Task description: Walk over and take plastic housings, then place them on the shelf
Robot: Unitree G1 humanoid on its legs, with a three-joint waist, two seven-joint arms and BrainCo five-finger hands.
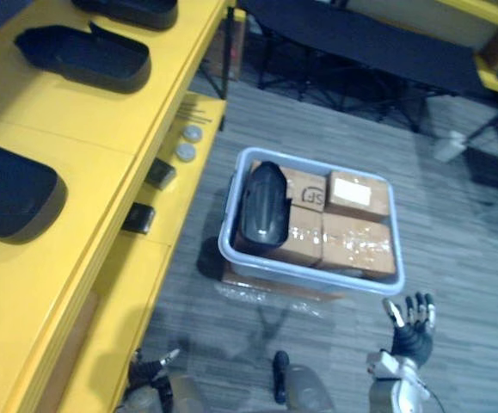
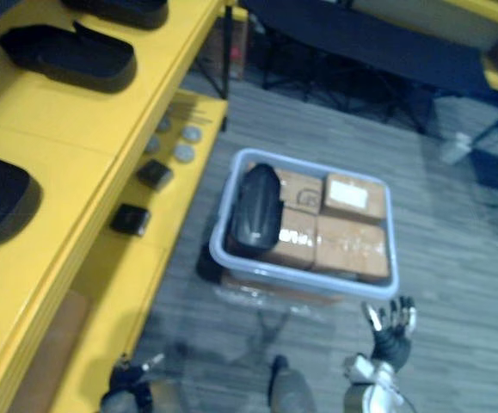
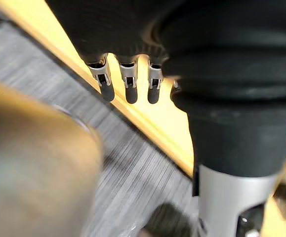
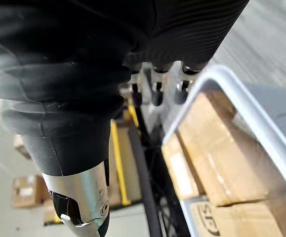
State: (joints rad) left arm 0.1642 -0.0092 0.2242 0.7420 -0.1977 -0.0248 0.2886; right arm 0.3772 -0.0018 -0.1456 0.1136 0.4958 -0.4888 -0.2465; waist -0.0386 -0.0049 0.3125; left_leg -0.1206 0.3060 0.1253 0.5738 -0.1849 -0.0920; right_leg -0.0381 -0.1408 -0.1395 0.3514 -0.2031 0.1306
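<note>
Housing, blk plastic: 1 pc in bin atop cartons, not yet taken. Shelf: shelved housings, 3 visible. Right hand: fingers spread, empty, nr bin. Left hand: fingers straight, empty. Left: pick, shelve.

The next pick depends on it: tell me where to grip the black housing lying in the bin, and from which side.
Grip the black housing across its narrow middle, coming from above. It lies domed side up on the cardboard boxes, lengthways away from the robot and close to the left wall of the bin, so a sideways approach looks blocked.
</note>
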